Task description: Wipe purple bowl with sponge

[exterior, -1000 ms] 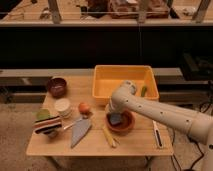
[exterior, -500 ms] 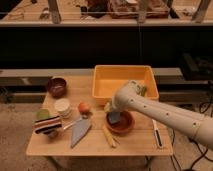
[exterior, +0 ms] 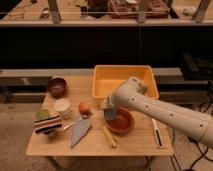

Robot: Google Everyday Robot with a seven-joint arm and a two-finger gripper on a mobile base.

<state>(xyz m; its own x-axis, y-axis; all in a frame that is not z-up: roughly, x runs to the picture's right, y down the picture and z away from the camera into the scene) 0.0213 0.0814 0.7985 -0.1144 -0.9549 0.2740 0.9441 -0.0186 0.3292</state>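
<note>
Purple bowl (exterior: 56,86) sits at the table's (exterior: 140,146) far-left corner, well apart from the gripper (exterior: 110,111), which is still partly open over the orange bowl's (exterior: 129,127) left rim, so I reckon it has to carry the sponge leftward and back

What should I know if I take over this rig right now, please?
Gripper: low at the left rim of the orange-red bowl, with the sponge at its tip; I cannot tell whether it grips it.
Purple bowl: back left of the table, well apart from the gripper.
Done: sponge reached.
Left: bring the sponge to the purple bowl and wipe it.
</note>
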